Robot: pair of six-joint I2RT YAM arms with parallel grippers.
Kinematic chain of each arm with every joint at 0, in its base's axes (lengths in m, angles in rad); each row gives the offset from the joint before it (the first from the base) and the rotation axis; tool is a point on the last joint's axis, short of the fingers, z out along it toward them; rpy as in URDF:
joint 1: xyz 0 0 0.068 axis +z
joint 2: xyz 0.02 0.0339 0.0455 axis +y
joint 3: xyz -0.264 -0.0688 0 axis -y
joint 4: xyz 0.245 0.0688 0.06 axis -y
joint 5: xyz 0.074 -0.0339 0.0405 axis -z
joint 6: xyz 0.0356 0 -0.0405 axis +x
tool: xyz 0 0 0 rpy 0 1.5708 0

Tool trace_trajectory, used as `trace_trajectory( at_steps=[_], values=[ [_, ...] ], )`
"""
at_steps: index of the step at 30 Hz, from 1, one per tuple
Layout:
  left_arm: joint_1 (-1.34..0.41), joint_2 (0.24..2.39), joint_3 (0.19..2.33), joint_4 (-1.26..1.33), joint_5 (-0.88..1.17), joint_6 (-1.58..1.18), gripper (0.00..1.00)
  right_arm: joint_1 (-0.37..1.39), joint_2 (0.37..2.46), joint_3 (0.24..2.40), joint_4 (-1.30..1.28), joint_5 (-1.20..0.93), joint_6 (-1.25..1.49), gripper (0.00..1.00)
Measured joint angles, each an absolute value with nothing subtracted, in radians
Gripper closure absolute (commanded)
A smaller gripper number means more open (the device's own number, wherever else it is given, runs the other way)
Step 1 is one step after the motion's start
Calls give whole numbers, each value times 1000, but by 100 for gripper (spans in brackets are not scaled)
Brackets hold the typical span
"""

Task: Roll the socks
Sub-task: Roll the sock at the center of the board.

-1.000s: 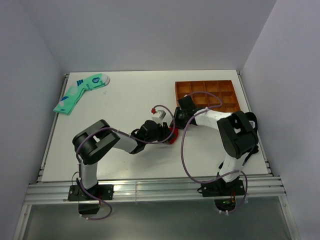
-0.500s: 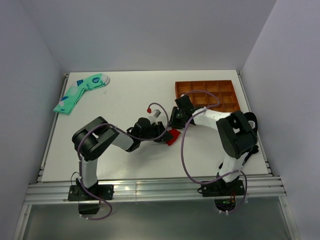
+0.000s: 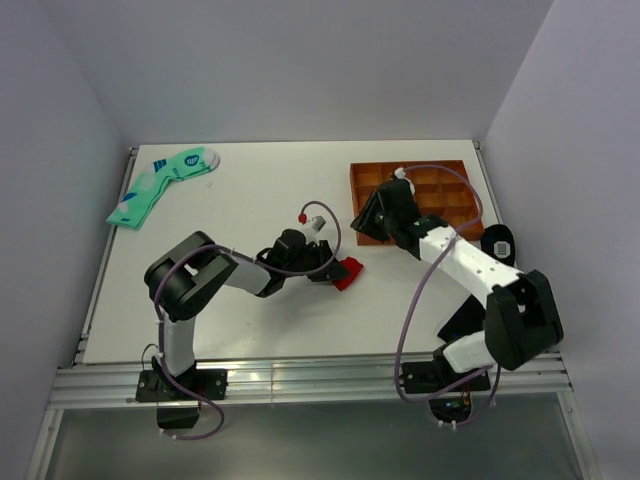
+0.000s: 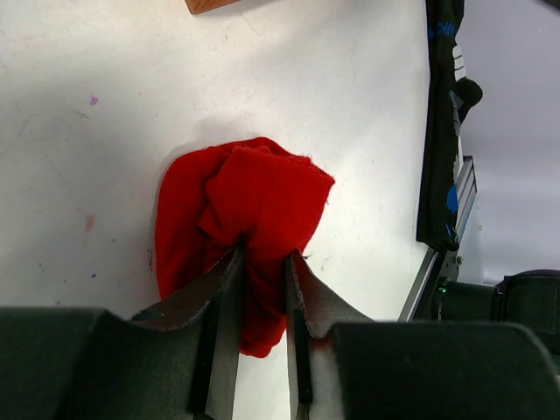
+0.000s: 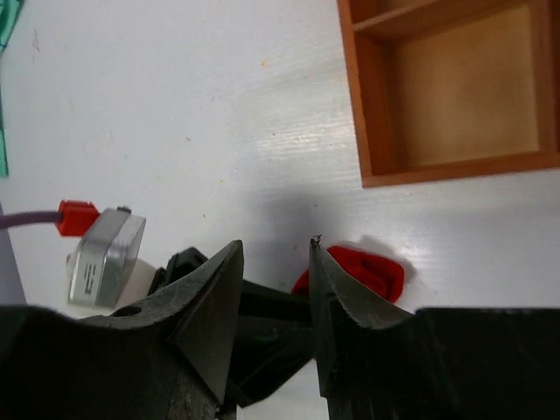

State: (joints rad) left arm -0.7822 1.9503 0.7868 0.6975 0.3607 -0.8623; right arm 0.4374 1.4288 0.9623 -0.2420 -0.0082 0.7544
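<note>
So, the red socks (image 3: 347, 272) are found just right of the middle of the top view, bunched into a lumpy wad on the table (image 3: 250, 330) rather than a tidy roll. The left gripper (image 3: 326, 268) is clamped onto that wad. In the left wrist view a fold of red cloth is seen pinched between its fingers (image 4: 229, 289), with the rest of the bundle spilling out toward the top of the frame. The right gripper (image 3: 370, 220) is held up by the lower left corner of the brown tray (image 3: 455, 168), jaws apart and nothing caught between them.

What could go wrong: only one fold seems to be gripped, so with any tug the layers could be peeled apart and the wad undone. Nothing is pinning the far side either, so the whole bundle might just get dragged across the table instead of rolled
</note>
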Motion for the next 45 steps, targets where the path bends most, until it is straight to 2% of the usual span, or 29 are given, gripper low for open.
trace_trajectory(
  at_steps=[5,14,19,31,37,45],
  values=[
    [-782,1963,814,666,379,-885,100,434,1303,810,-234,-2,794,56],
    [-776,1995,856,632,425,-949,100,434,1259,563,-183,-9,864,55],
    [-772,2008,875,618,449,-975,100,436,1213,498,-113,-17,901,55],
    [-759,2028,897,601,495,-1019,100,500,1193,368,95,-14,991,42],
    [-747,2040,897,612,520,-1045,100,513,1199,310,187,12,1042,41],
    [-730,2057,897,630,565,-1076,100,522,1252,226,431,34,1143,41]
  ],
)
